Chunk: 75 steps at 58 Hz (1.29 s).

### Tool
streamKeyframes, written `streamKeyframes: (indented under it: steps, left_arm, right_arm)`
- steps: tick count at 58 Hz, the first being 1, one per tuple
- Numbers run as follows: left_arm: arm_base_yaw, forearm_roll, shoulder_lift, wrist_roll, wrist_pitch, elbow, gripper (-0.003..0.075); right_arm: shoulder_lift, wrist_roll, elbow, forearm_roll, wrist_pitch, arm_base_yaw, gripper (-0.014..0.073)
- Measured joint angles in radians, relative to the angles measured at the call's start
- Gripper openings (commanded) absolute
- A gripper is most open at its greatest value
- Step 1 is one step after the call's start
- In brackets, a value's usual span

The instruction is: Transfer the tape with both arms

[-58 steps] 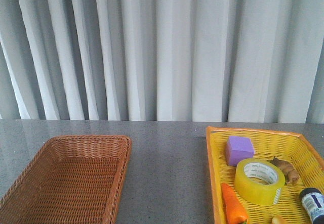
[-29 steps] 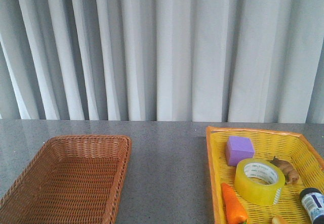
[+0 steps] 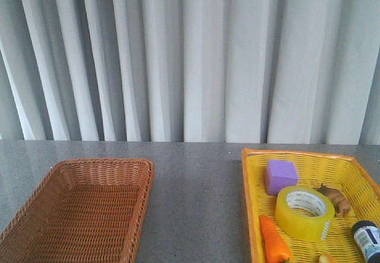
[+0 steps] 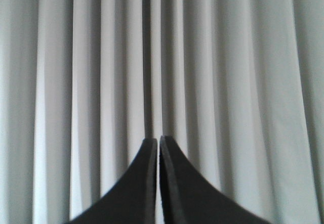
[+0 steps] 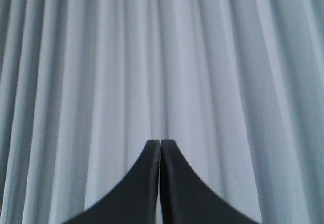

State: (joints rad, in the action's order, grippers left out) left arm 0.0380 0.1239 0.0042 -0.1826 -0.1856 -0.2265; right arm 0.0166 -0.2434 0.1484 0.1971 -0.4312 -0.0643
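Tape roll in the yellow basket, both sets of fingers clenched and aimed at the curtain.

From my console I see the wide roll of translucent yellow packing tape (image 3: 304, 212) lying flat in the yellow woven basket (image 3: 250, 202) on the right of the grey speckled bench (image 3: 196, 197). A purple cube (image 3: 280, 176) sits just behind it, an orange carrot-shaped piece (image 3: 274, 240) beside its near left, a small brown figure (image 3: 336, 198) to its right. The empty-handed left fingers (image 4: 153, 148) and right fingers (image 5: 160, 145) are pressed together, holding nothing, each facing only the pale pleated curtain (image 3: 190, 58); neither wrist view shows the tape. A brown wicker basket (image 3: 35, 199) stands at the bench's left.
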Motion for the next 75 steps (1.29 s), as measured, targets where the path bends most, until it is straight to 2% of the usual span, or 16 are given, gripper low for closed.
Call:
streamKeyframes:
  steps: [3, 10, 16, 23, 30, 37, 44, 60, 68, 72, 75]
  left_arm:
    - [0.000, 0.019, 0.046, 0.013, 0.049, -0.105, -0.0006]
    - [-0.014, 0.032, 0.248, 0.020, 0.195, -0.353, -0.0006]
    - [-0.046, 0.034, 0.451, 0.022, 0.296, -0.564, -0.0006]
    - [-0.054, 0.034, 0.707, 0.022, 0.401, -0.768, -0.0006]
    - [-0.054, 0.034, 0.915, 0.022, 0.473, -0.901, -0.0006]
    - [-0.054, 0.034, 1.048, 0.022, 0.501, -0.932, -0.0006]
    - [-0.054, 0.027, 1.094, 0.018, 0.534, -0.935, -0.0006]
    - [-0.054, -0.040, 1.102, 0.017, 0.608, -0.935, -0.0001]
    - [-0.054, -0.030, 1.103, 0.022, 0.608, -0.935, 0.0027]
    - [-0.054, -0.018, 1.108, 0.022, 0.600, -0.936, 0.0069]
    - [-0.054, -0.014, 1.117, 0.022, 0.599, -0.937, 0.0115]
  right_arm:
    - [0.050, -0.053, 0.100, 0.094, 0.025, 0.001, -0.0007]
    - [0.228, -0.193, 0.315, 0.216, 0.130, 0.001, -0.0007]
    - [0.395, -0.320, 0.519, 0.293, 0.300, 0.006, -0.0007]
    - [0.612, -0.361, 0.693, 0.332, 0.519, 0.055, -0.0007]
    - [0.813, -0.367, 0.769, 0.337, 0.686, 0.091, -0.0007]
    - [0.962, -0.369, 0.774, 0.337, 0.743, 0.098, -0.0007]
    - [1.047, -0.372, 0.774, 0.325, 0.750, 0.098, -0.0007]
    - [1.093, -0.348, 0.774, 0.311, 0.771, 0.098, 0.0007]
    - [1.093, -0.278, 0.774, 0.311, 0.797, 0.125, 0.0077]
    - [1.093, -0.260, 0.774, 0.308, 0.797, 0.149, 0.0143]
    - [1.096, -0.255, 0.774, 0.308, 0.797, 0.170, 0.0225]
